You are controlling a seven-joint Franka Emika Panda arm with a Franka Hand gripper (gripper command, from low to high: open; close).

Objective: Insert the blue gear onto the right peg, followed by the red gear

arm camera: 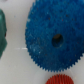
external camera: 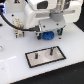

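In the exterior view you see the white arm coming down from the top of the frame. Its gripper [external camera: 48,33] hangs low over the white table [external camera: 12,62], a little above the middle of the picture. The blue gear [external camera: 47,36] peeks out right under it, mostly hidden by the gripper body. You cannot tell from this picture if the claw is spread or pressed together, and you cannot tell if it touches the gear.

Lower down, near the middle of the frame and a bit to the right, lies the grey plate [external camera: 45,56] with its black border. It sits flat on the table, turned at a slant. Two dark pins stand up from it. The right peg [external camera: 51,50] is the taller one, toward the plate's right end. The shorter pin [external camera: 39,56] stands toward the left end. Both pins are bare. The plate is near the gear but apart from it.

In the wrist view the blue gear [arm camera: 54,36] fills most of the picture. You can see its little teeth and the dark hole in its middle. It lies flat on the white surface. The red gear [arm camera: 60,79] shows only as a small curved piece at the picture's edge, just beside the blue one. A dark green thing [arm camera: 2,35] sits at another edge, apart from the blue gear. No fingertips show in this view.
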